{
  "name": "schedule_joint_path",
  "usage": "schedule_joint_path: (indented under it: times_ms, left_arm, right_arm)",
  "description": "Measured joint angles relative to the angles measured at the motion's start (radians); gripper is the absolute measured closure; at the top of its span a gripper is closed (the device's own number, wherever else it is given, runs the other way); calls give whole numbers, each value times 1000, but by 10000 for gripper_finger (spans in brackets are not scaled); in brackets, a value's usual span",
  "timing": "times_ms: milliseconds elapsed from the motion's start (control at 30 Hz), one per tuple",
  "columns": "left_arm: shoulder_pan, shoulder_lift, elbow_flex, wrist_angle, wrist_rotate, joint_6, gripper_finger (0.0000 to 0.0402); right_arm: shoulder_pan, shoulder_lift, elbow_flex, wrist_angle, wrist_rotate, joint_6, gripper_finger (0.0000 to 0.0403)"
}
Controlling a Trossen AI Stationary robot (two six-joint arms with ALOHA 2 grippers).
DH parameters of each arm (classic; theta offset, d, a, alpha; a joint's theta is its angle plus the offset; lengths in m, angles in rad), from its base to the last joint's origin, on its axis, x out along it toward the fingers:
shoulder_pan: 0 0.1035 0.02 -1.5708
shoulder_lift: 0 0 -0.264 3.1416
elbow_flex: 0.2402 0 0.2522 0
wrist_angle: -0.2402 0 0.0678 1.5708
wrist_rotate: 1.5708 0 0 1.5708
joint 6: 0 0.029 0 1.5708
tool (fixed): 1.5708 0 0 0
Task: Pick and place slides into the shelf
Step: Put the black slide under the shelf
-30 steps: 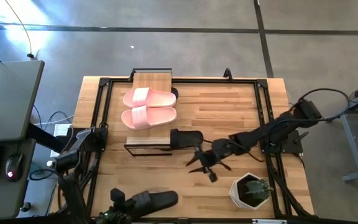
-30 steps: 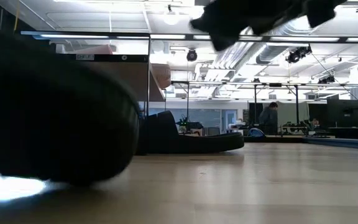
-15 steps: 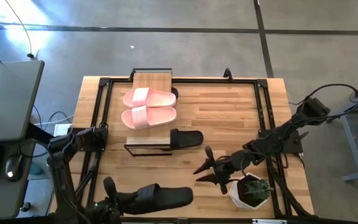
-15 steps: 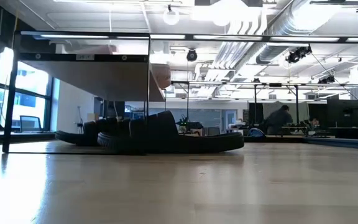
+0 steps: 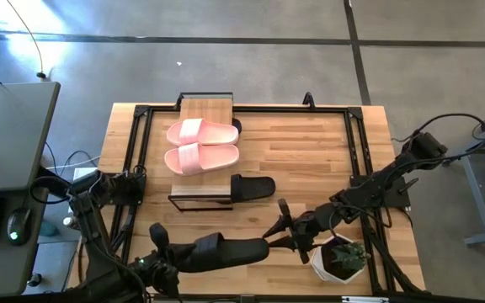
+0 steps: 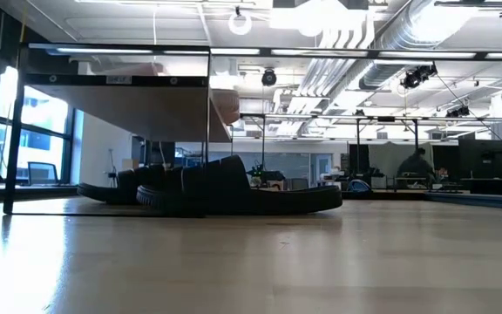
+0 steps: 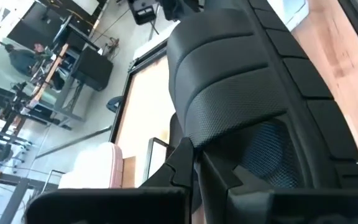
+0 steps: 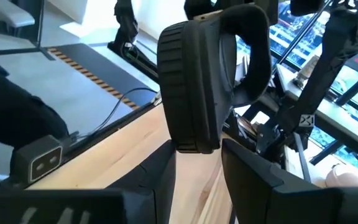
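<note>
- Since a second ago, the left gripper (image 5: pixel 168 268) has lifted its black slide (image 5: pixel 226 250) up and away from the table's near edge, clamped tight on the strap.
- Pink slides (image 5: pixel 200 145) lie on the shelf (image 5: pixel 206 108); another black slide (image 5: pixel 251 187) lies beside it.
- Right gripper (image 5: pixel 286 229), fingers partly spread around the carried slide's heel, seemingly for a handover.

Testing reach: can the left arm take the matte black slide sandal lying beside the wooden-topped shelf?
Probably not: the left gripper is shut on another black slide, though that sandal lies unobstructed.
</note>
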Motion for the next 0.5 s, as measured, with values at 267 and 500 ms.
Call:
schedule_joint_path:
  times_ms: [267, 500]
  left_arm:
    - [-1, 0, 0, 2, -10, 1, 401]
    - [-1, 1, 0, 3, -22, 1, 401]
  right_arm:
    - [-2, 0, 0, 2, 27, 21, 277]
    - [-2, 0, 0, 2, 60, 22, 224]
